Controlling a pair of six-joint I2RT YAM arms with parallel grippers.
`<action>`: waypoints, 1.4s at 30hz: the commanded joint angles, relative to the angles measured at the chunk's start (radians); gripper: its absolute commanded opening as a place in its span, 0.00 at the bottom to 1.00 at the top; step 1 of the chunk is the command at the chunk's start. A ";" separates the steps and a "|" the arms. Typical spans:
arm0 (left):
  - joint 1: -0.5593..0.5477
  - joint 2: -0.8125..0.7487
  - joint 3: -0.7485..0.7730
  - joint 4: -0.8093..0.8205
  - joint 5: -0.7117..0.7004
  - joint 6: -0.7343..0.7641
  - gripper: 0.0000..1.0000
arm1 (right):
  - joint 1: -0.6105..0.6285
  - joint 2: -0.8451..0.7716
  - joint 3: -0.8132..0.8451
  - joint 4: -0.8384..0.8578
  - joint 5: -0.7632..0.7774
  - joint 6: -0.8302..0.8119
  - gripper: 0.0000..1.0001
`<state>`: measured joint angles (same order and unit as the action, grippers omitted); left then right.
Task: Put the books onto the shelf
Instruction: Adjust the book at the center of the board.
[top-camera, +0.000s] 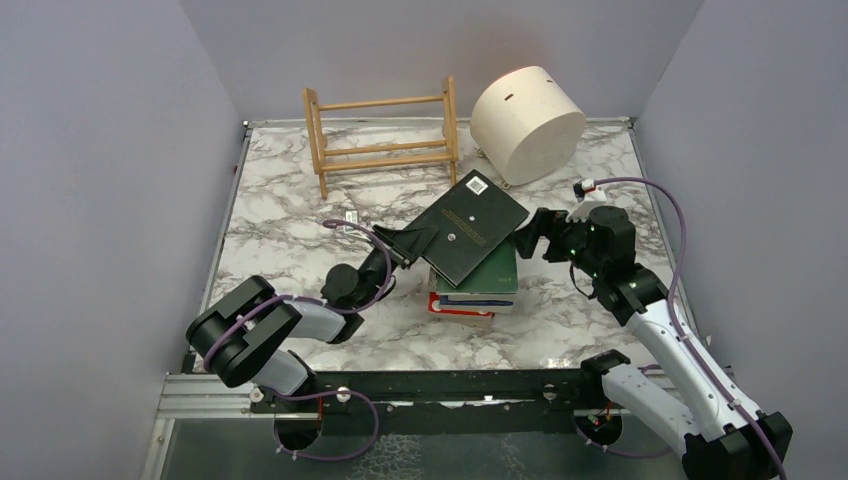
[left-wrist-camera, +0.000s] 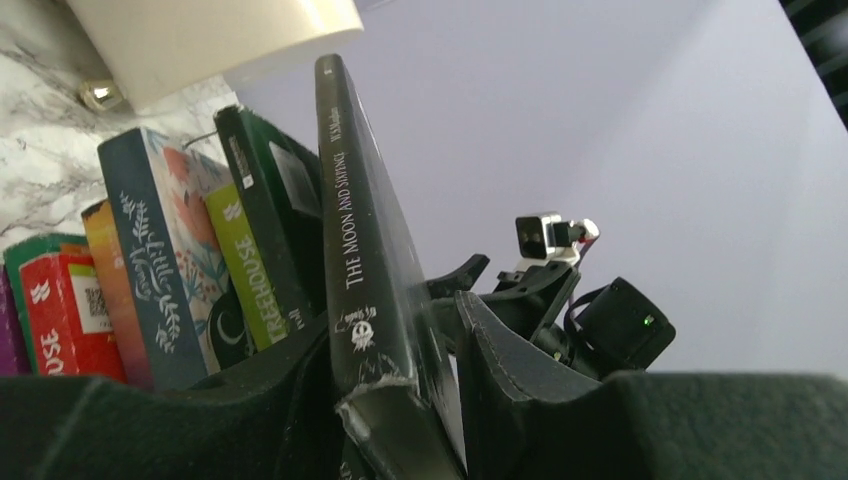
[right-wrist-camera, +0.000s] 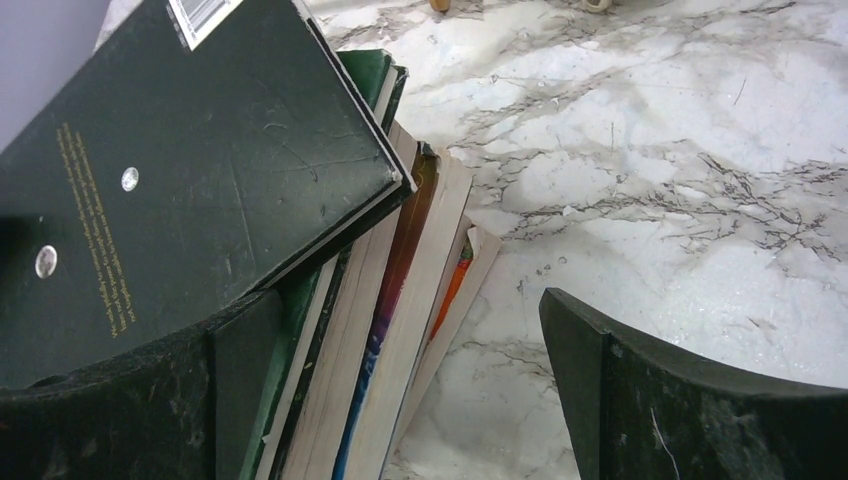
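A black book (top-camera: 470, 225) lies tilted across a stack of books (top-camera: 475, 285) at mid-table, its left corner raised. My left gripper (top-camera: 415, 243) straddles that corner; in the left wrist view the black book (left-wrist-camera: 365, 250) sits between the fingers, with a thin gap showing on the right side. My right gripper (top-camera: 535, 235) stands wide open at the stack's right side. In the right wrist view its left finger (right-wrist-camera: 200, 400) lies against the black book (right-wrist-camera: 180, 170) and the green book below. The wooden shelf (top-camera: 385, 135) stands at the back, with no books on it.
A cream cylindrical drum (top-camera: 527, 122) lies at the back right, just beyond the black book's far corner. Grey walls enclose the marble table (top-camera: 290, 210) on three sides. Bare marble (right-wrist-camera: 680, 200) shows to the right of the stack.
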<state>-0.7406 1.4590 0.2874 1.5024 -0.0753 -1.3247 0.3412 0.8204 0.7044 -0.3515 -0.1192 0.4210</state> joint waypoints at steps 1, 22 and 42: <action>-0.019 -0.007 -0.024 0.161 0.075 -0.014 0.32 | 0.005 -0.008 -0.013 0.055 0.028 0.005 1.00; -0.047 -0.203 -0.145 -0.014 0.192 0.051 0.42 | 0.005 0.034 -0.002 0.094 0.044 0.013 1.00; -0.048 -0.411 -0.134 -0.347 0.222 0.169 0.65 | 0.005 0.078 0.014 0.123 0.012 0.013 1.00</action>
<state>-0.7841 1.0367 0.1322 1.1328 0.0978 -1.1805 0.3412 0.8883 0.7010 -0.2611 -0.0956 0.4297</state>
